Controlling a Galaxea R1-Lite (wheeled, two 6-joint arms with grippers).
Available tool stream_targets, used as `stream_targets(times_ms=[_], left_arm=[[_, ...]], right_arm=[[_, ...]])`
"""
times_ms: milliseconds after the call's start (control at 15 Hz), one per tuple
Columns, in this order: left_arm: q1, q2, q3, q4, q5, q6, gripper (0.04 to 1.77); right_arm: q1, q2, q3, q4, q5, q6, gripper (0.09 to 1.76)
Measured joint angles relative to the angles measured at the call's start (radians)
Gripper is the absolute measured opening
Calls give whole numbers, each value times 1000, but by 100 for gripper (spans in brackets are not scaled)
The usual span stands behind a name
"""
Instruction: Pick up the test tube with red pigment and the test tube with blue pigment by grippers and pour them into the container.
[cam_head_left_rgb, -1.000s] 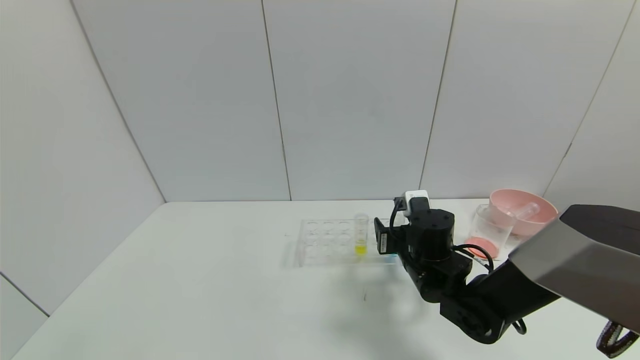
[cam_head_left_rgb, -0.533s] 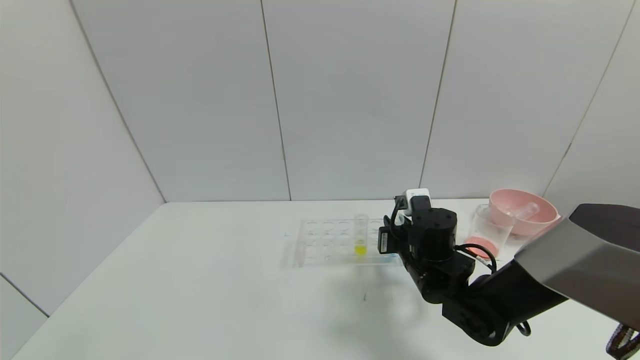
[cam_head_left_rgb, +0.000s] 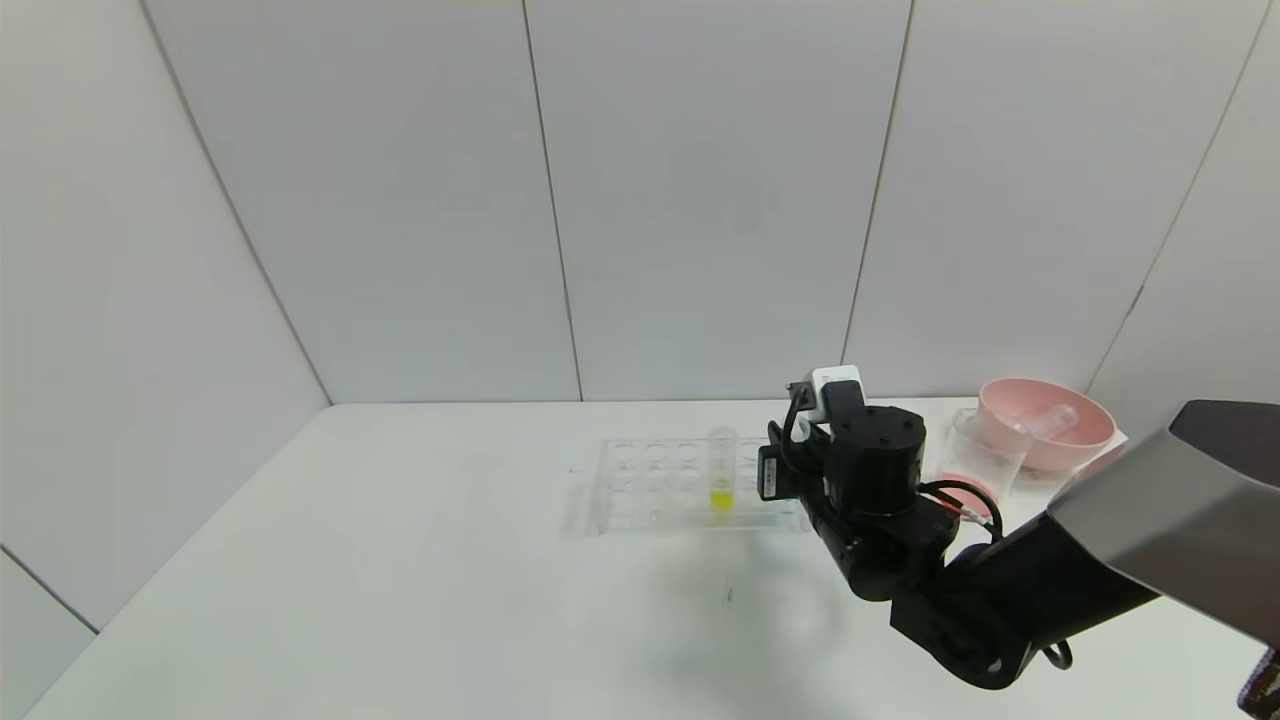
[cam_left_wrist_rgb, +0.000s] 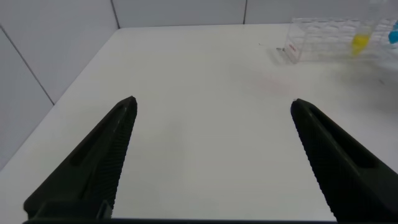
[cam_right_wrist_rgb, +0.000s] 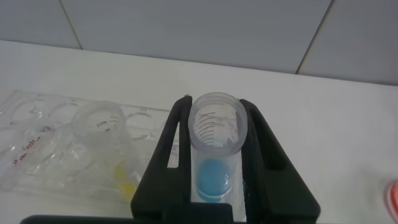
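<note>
- The right gripper is clamped on the blue tube, its two black fingers pressed against either side of the glass, which stands upright with its mouth open toward the camera and blue liquid at the bottom.
- In the head view the right arm reaches in at the right end of the clear rack on the white table; the gripped tube is hidden behind the wrist there.
- A yellow tube stands upright in the rack, just beside the gripper.
- The beaker sits to the right of the arm, reddish liquid at its base, next to the pink bowl.
- A clear tube lies tilted inside the bowl; whether it is the red one cannot be told.
- The left gripper hangs spread wide over bare table, nothing between its fingers, well away from the rack.
</note>
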Motion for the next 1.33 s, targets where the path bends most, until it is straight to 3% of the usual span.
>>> stream_targets(times_ms=[333, 1000, 1133, 1333], left_arm=[[0, 0, 0, 0, 0, 0, 176], [0, 0, 0, 0, 0, 0, 176], [0, 0, 0, 0, 0, 0, 176], [0, 0, 0, 0, 0, 0, 176]], right_arm=[[-2, -97, -11, 13, 30, -91, 52], [-8, -151, 4, 14, 33, -97, 52], [-19, -175, 33, 29, 68, -96, 52], [-60, -265, 144, 84, 220, -92, 52]])
